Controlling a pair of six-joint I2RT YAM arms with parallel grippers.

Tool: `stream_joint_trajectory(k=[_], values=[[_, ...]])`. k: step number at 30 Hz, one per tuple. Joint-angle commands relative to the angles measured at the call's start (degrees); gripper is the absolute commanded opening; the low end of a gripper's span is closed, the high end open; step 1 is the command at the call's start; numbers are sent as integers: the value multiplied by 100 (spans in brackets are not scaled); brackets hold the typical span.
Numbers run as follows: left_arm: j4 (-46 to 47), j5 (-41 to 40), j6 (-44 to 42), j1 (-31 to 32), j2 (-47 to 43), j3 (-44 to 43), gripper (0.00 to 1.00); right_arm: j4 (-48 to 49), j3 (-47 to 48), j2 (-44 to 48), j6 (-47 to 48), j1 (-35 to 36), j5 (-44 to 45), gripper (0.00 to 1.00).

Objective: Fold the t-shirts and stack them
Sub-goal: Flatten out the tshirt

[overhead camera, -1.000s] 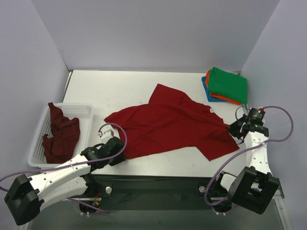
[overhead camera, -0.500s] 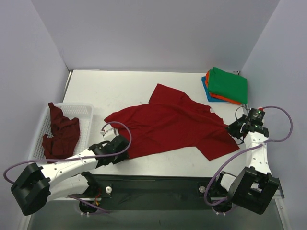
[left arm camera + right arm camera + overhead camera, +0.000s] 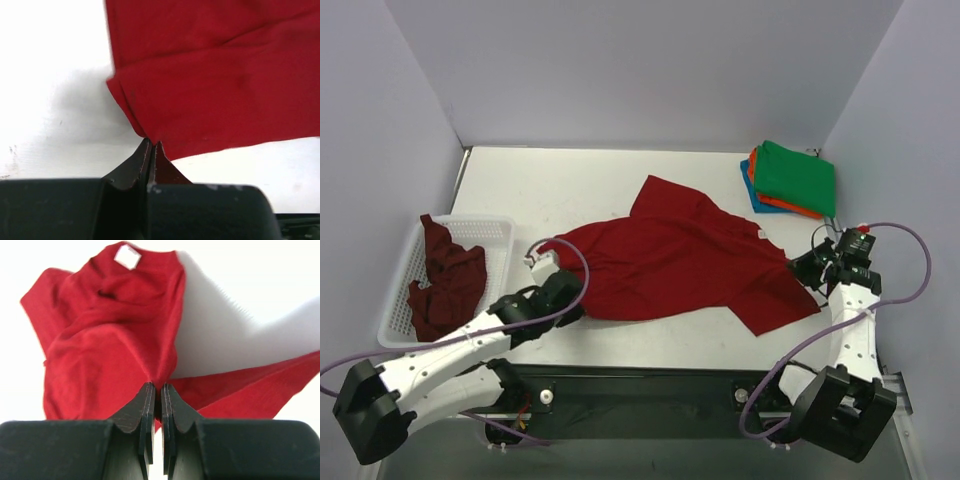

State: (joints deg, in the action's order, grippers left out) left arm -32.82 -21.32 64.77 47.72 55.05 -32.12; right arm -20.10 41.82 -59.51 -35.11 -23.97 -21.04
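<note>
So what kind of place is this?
Likely a robot lab workcell, not a home: a white table boxed in by plain walls, left arm and right arm bolted at its near edge, folded t-shirts stacked in a corner.

No legible writing anywhere.
The white neck tag (image 3: 127,256) on the red t-shirt (image 3: 100,355) looks blank.

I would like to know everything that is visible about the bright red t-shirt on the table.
The bright red t-shirt is soft plain cloth with short sleeves and a small white label at the neck. It lies spread, wrinkled and not yet folded, on the white table. The left gripper has its fingers shut on its near-left edge, the right gripper on its right edge.
</note>
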Motion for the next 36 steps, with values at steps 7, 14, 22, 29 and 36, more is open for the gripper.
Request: stream_joint_trajectory(k=[7,14,22,29,36], values=[[-1350,-795,-1642,-1177,-1356,-2771,0,-915,1528,1133,-830,-56,-928,0],[-1587,-1119,-2179,-1301,-1497,-4477,0,-2138,3962,1398,-830,-205,-1087,0],[-833,-1506,-2838,-1292,-884,-5699,0,-2140,5923,670,-1093,-205,-1183,0],[616,-801,-3349,-1878,926,-6473,0,75,5354,-567,-1692,101,-1335,0],[2129,1919,-2294,-3918,3290,-7447,0,752,6799,-2730,-1235,1384,-559,0]])
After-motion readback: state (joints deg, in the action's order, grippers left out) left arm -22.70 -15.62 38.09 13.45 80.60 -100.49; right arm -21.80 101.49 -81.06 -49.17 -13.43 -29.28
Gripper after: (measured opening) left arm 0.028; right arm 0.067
